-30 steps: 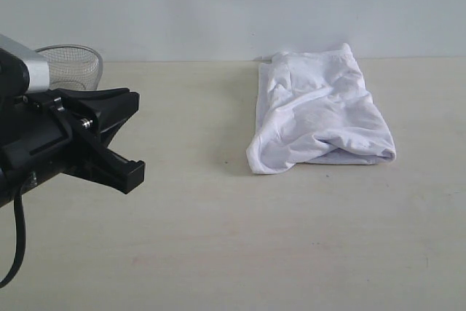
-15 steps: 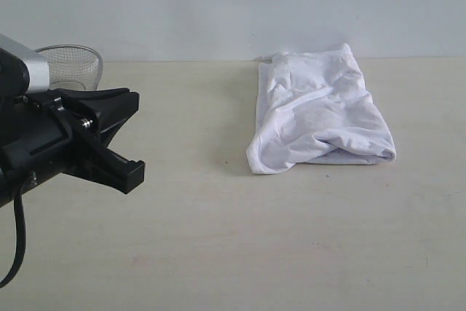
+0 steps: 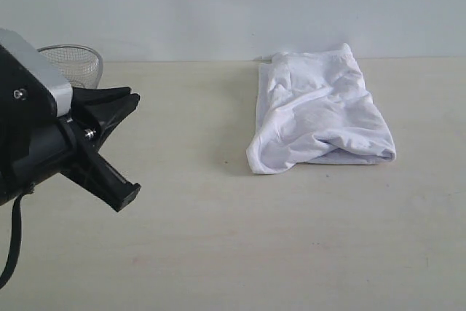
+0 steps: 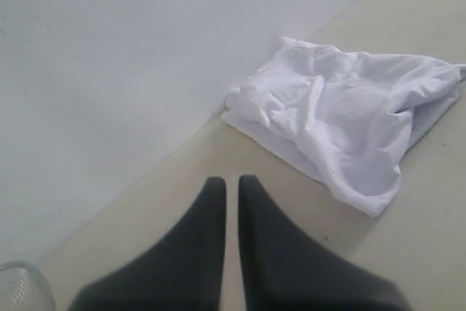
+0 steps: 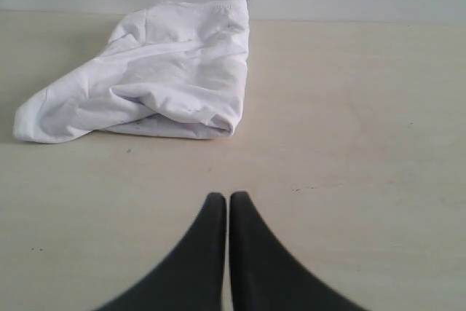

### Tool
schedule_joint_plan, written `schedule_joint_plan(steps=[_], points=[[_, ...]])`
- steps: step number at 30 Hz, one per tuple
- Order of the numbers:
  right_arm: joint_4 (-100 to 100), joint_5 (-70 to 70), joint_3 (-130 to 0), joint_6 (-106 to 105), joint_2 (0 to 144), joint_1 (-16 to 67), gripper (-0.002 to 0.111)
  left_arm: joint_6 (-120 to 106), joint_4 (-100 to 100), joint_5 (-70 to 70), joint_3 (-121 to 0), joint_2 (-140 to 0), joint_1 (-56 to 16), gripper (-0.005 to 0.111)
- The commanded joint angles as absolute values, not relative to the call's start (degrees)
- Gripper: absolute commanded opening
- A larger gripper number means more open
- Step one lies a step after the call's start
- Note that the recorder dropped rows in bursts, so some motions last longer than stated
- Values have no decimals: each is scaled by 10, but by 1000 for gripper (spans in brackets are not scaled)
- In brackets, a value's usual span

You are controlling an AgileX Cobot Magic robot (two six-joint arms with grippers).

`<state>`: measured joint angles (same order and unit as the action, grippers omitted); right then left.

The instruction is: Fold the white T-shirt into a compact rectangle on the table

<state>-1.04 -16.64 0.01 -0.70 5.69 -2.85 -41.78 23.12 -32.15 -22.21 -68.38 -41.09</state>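
Note:
The white T-shirt lies folded into a rumpled, roughly rectangular bundle near the far edge of the table, right of centre. Its lettering does not show. My left gripper hovers over the table's left side, well away from the shirt, shut with nothing in it. In the left wrist view its tips nearly touch, and the shirt lies beyond them. My right gripper is shut and empty over bare table, short of the shirt. The exterior view does not show it.
A silver wire-mesh basket stands at the far left by the pale wall, behind my left arm; its rim also shows in the left wrist view. A black cable hangs from the left arm at the left edge.
My left arm has tilted: its silver wrist housing looms larger and the lower black block has swung down and left. The shirt has not moved.

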Motion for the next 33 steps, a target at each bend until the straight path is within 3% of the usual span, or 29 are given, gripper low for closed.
schedule_joint_plan(steps=[1, 4, 9, 20, 33], points=[[-7, -165, 0, -5, 52, -29, 0, -452, 234, -327, -219, -627, -411, 4], [-7, -165, 0, -5, 52, -29, 0, -404, 235, -283, -219, -551, -380, 4], [-7, -165, 0, -5, 52, -29, 0, -245, 236, -186, -219, -418, -266, 4], [-7, -165, 0, -5, 52, -29, 0, -234, 235, 125, -190, -170, -66, 4], [-7, -165, 0, -5, 52, -29, 0, -158, 235, 21, 0, -104, -46, 4]])
